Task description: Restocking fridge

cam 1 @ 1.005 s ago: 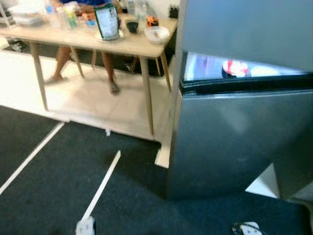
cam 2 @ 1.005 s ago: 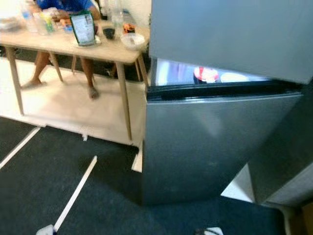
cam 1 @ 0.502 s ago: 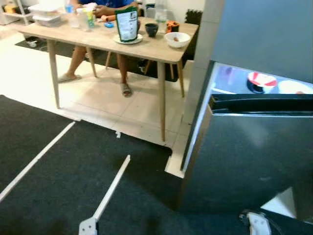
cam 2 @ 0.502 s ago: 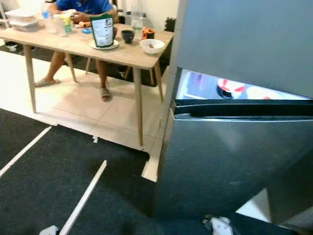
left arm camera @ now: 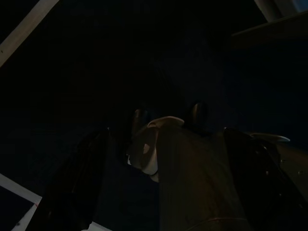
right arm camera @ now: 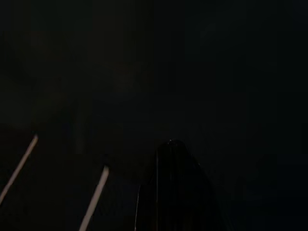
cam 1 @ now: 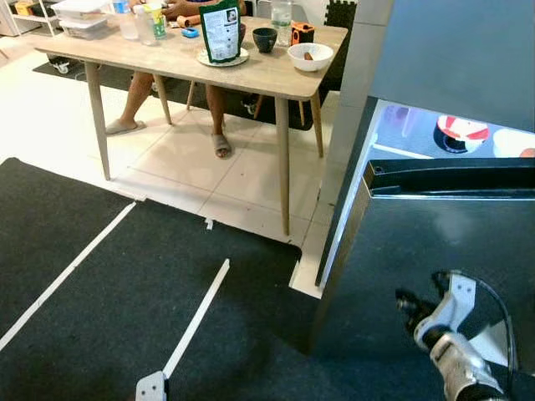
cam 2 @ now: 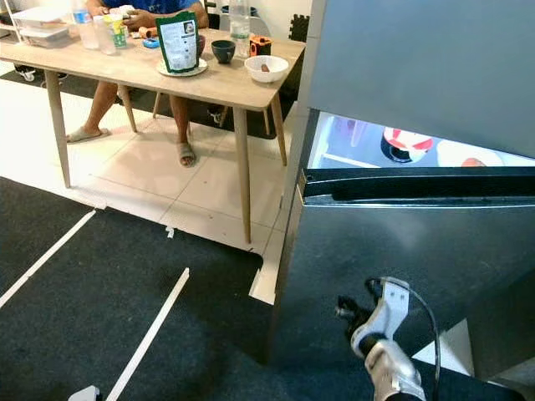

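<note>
A steel fridge stands at the right, its lower door (cam 1: pixel 435 242) ajar. Above that door the lit lower compartment (cam 1: pixel 414 134) shows a red and white bowl (cam 1: pixel 461 132) on a shelf, with the grey upper door (cam 1: pixel 451 50) over it. My right gripper (cam 1: pixel 411 302) is raised on its silver arm just in front of the lower door, black fingers pointing at the steel. The right wrist view is nearly black, with one dark finger (right arm camera: pixel 173 187) faintly visible. My left arm hangs idle; its wrist view is very dark.
A wooden table (cam 1: pixel 251 75) at the back left carries a green bag (cam 1: pixel 220 31), a white bowl (cam 1: pixel 309 57), a dark cup (cam 1: pixel 265 38) and bottles. A person's legs (cam 1: pixel 134 100) are under it. White tape lines (cam 1: pixel 196 317) cross the dark carpet.
The camera has shifted, so the table and fridge sit differently in the picture. My right arm has risen from the bottom edge to in front of the lower door.
</note>
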`<state>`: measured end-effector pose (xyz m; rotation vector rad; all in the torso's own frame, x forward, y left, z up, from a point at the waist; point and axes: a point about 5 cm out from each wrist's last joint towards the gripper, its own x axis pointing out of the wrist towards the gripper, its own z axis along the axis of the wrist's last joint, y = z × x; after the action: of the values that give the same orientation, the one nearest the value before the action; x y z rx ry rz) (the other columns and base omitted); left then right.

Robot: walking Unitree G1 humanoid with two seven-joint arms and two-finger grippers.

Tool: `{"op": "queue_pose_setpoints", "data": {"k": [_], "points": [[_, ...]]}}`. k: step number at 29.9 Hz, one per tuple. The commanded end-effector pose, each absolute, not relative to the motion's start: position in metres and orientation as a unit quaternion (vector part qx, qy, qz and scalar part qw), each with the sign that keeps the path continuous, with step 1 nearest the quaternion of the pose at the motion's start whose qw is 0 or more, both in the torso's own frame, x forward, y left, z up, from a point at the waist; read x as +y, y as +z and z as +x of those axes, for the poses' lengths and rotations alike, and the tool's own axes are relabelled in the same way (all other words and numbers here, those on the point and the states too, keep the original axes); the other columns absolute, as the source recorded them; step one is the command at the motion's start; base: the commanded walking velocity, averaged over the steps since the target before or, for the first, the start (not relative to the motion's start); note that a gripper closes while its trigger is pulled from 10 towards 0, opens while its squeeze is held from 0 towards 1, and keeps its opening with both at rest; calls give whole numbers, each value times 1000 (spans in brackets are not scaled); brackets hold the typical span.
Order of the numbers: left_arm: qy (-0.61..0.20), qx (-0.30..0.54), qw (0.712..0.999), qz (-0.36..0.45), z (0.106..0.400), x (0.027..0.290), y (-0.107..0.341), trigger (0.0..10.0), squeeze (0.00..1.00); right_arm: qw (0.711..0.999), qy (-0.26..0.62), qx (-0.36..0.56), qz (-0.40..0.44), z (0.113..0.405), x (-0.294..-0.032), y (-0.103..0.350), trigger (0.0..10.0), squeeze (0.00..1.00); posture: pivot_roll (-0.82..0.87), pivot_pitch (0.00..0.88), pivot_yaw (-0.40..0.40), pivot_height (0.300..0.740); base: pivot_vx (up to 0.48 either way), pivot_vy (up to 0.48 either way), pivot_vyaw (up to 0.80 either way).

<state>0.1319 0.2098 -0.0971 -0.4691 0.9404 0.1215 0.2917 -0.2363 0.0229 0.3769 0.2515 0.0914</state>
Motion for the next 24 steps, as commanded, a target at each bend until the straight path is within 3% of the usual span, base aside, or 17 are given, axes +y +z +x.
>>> {"op": "queue_pose_setpoints", "data": {"k": [1,5,10,15,16,20,24], "points": [[62,460,856,-226,122,209,-101,10000,0,975,48,111,185,293,-239,27,10000,0,-55,114,-30,740,0,0,0],[63,461,856,-227,117,212,-101,10000,0,980,73,88,165,305,-239,43,10000,0,-40,137,-37,740,0,0,0],[74,476,847,-224,86,221,-106,10000,0,985,145,37,91,341,-231,92,10000,0,1,233,-51,740,0,0,0],[54,485,845,-218,67,221,-108,10000,0,983,175,25,41,354,-228,114,10000,0,13,294,-48,740,0,0,0],[40,489,845,-213,54,223,-108,10000,0,985,171,10,15,366,-231,136,10000,0,29,340,-48,740,0,0,0],[40,490,845,-208,48,229,-107,10000,0,990,141,-24,-10,382,-232,169,10000,0,37,361,-46,740,0,0,0],[32,466,860,-203,67,231,-103,10000,0,990,73,-118,16,400,-234,231,10000,0,51,372,-47,740,0,0,0]]}}
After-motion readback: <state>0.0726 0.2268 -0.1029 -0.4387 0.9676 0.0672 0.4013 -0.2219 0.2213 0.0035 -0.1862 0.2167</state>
